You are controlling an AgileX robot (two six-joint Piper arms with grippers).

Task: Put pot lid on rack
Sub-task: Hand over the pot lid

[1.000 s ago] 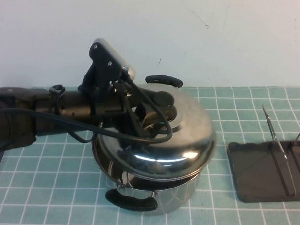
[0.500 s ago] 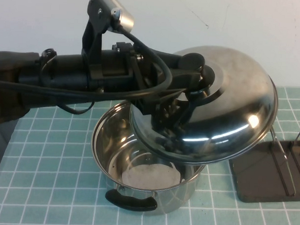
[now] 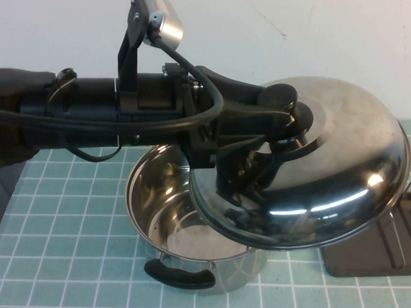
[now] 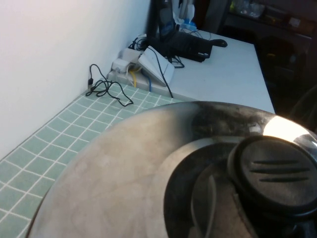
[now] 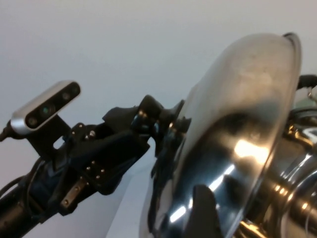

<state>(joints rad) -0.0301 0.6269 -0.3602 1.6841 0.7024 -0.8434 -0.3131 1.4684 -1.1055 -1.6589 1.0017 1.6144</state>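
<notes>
From my raised camera I look down at the tiled table (image 3: 67, 257). My left wrist camera sits close over the pot lid (image 4: 124, 183), facing across the table to the wall. The right wrist camera looks sideways, close at the same lid (image 5: 237, 129), shared by all three.

The shiny domed pot lid (image 3: 326, 178), black knob at its centre, hangs tilted in mid-frame right, clamped by the left gripper (image 3: 288, 120). The dark rack (image 3: 374, 251) lies at the lower right edge, partly hidden behind the lid.

black arm (image 3: 92, 106), looped cables, silver camera (image 3: 159, 20)
</notes>
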